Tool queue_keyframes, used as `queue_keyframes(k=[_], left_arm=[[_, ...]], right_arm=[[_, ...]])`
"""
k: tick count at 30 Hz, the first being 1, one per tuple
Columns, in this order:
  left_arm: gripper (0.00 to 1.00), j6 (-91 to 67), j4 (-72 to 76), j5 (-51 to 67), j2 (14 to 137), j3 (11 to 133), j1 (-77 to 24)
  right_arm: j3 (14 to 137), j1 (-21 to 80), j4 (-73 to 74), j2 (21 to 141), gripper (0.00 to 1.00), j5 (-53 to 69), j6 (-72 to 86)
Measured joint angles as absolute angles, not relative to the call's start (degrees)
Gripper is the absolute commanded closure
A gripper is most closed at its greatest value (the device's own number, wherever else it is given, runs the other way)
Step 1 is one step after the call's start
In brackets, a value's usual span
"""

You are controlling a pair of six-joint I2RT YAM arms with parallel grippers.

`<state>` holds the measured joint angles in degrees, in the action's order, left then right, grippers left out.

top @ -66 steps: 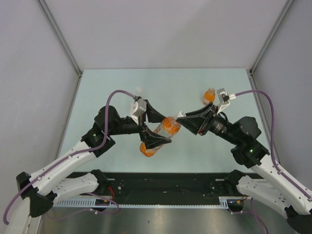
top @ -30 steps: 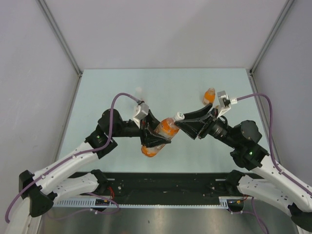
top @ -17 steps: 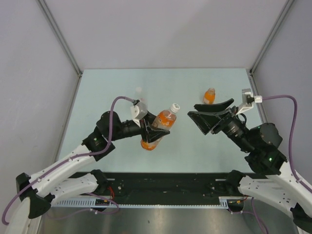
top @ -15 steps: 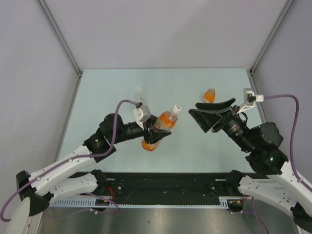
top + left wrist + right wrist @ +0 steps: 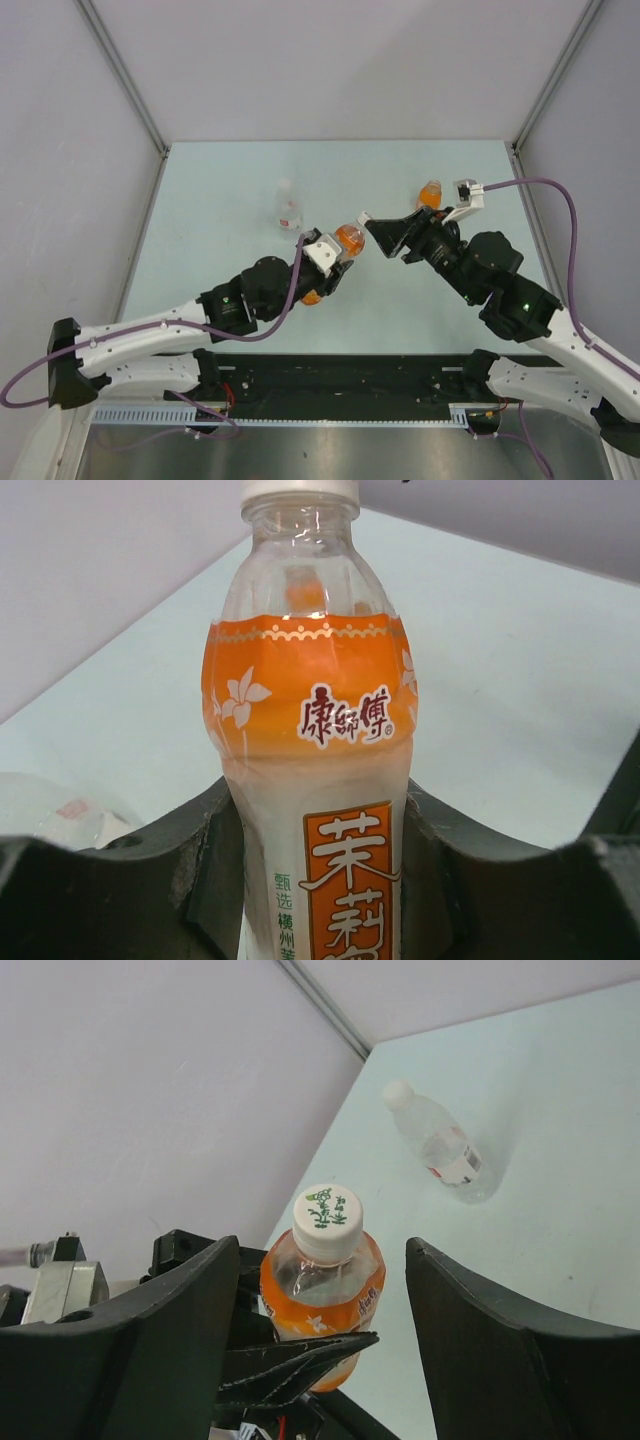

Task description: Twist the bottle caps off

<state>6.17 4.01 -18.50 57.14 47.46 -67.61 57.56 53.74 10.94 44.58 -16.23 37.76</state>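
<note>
My left gripper is shut on the taller orange-drink bottle and holds it off the table at mid-body. Its white cap, printed green on top, sits on the neck. My right gripper is open; its fingers stand apart on either side of the cap without touching it. A clear bottle with a white-red label and a white cap stands on the table. The short orange bottle is behind the right wrist.
The pale table is walled in by grey panels on the left, back and right. A black rail runs along the near edge between the arm bases. Purple cables loop off both wrists.
The right gripper let go of the cap, opened and drew back to the right, then returned to face the cap. The left arm turned the bottle, uncovering more of the clear bottle.
</note>
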Motion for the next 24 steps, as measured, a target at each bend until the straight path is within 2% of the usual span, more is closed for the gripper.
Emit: queue_keyframes(k=[9, 24], left_arm=[[1.0, 8.7, 5.1, -26.7, 59.5, 47.5, -70.1], [1.0, 9.1, 5.3, -27.3, 58.3, 47.5, -70.9]], right_arm=[[57.6, 54.5, 11.7, 45.5, 0.33, -19.1, 38.4], [57.6, 54.6, 10.3, 49.3, 0.38, -19.1, 38.5]])
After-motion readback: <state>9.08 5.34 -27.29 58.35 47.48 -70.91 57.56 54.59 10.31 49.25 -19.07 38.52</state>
